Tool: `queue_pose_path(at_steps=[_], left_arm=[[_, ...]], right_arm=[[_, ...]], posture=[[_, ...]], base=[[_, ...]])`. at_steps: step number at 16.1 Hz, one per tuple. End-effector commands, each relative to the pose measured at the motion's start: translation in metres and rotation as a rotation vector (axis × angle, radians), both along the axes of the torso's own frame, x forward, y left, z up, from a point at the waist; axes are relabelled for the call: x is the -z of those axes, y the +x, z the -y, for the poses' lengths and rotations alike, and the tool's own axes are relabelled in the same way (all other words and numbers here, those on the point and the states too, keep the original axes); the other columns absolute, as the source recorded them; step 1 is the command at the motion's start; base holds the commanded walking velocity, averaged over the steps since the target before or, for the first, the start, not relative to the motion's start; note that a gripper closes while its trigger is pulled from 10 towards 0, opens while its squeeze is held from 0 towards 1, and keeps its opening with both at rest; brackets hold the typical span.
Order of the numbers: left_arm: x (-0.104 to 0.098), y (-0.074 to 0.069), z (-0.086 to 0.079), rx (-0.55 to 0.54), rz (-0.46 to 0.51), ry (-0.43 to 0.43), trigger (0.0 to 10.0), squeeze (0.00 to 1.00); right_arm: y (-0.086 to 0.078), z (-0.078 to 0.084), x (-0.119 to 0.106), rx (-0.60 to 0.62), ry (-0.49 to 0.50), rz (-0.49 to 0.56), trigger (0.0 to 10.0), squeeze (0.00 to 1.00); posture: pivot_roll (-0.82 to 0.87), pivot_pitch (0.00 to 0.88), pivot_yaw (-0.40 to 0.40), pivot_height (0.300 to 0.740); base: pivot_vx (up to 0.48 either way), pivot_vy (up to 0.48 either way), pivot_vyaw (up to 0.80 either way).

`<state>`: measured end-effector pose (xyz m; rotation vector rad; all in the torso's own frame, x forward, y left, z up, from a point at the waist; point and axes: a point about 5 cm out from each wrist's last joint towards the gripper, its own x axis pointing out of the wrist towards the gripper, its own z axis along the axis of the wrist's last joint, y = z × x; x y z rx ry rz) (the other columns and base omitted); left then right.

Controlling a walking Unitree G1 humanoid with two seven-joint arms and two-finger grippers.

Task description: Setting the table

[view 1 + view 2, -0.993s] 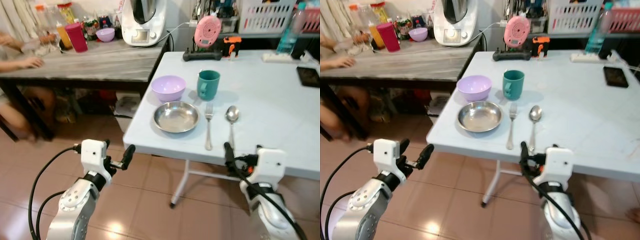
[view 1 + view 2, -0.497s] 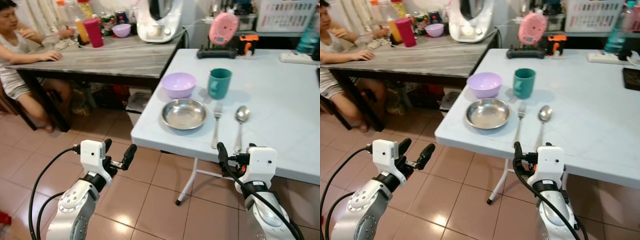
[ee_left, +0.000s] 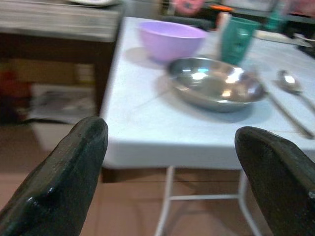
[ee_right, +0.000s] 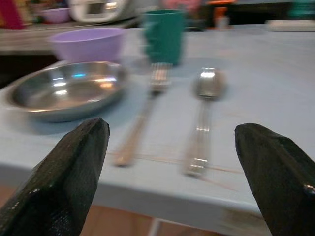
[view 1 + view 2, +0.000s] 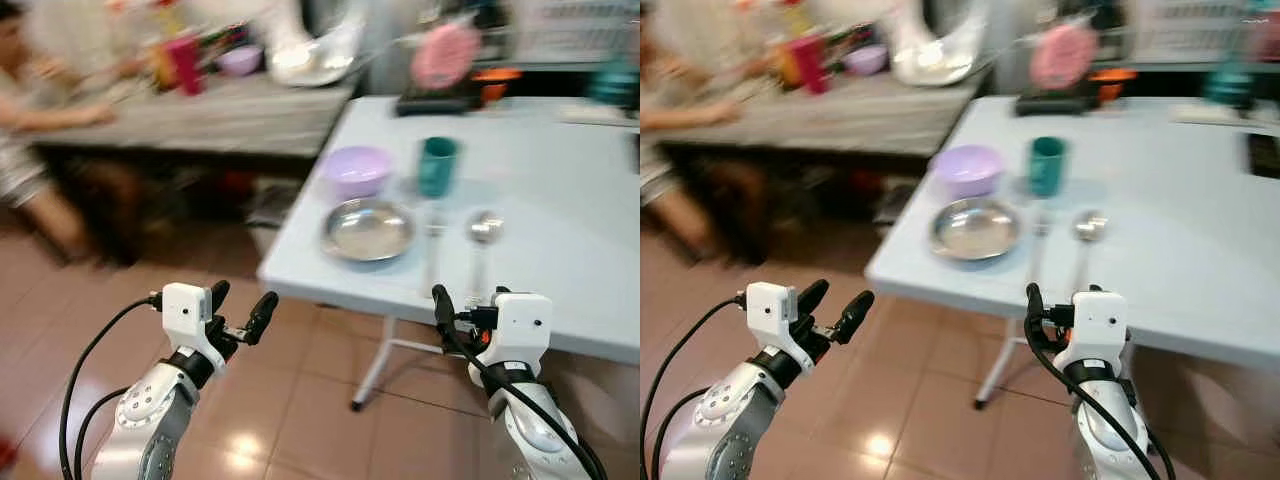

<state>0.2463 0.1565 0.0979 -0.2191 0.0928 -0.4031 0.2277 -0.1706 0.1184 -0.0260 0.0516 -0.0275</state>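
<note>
With steel plate (image 5: 368,229), lilac bowl (image 5: 357,171), teal cup (image 5: 437,166), fork (image 4: 142,116) and spoon (image 4: 204,109) laid mid-frame on the white table (image 5: 560,260), both released, empty grippers — left gripper (image 5: 240,313), right gripper (image 5: 462,308) — hang low, so setting looks finished; next likely stepping back.

Person (image 5: 40,140) seated at grey wooden table (image 5: 220,115); tiled floor (image 5: 300,420).

A home kitchen; food processor (image 5: 305,50) on counter (image 5: 200,115); tiled floor (image 5: 300,400).
</note>
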Motion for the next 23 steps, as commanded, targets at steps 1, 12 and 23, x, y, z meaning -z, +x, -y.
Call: queue_pose_path(at_steps=[1, 12, 23], left_arm=[[-0.006, 0.001, 0.003, 0.031, 0.022, -0.005, 10.0, 0.00], [-0.003, -0.001, -0.001, -0.001, 0.017, 0.010, 10.0, 0.00], [-0.007, -0.012, -0.001, 0.145, 0.054, 0.061, 10.0, 0.00]], right_arm=[[-0.001, 0.001, -0.005, 0.003, -0.001, 0.015, 10.0, 0.00], [-0.003, -0.005, -0.006, -0.041, -0.015, 0.021, 10.0, 0.00], [0.000, -0.006, -0.009, -0.039, 0.020, 0.035, 10.0, 0.00]], posture=[[-0.25, 0.000, 0.105, 0.740], [-0.25, 0.000, 0.105, 0.740], [-0.23, 0.007, 0.109, 0.740]], base=[[0.330, 0.000, -0.80], [0.181, 0.000, -0.17], [0.000, 0.000, 0.25]])
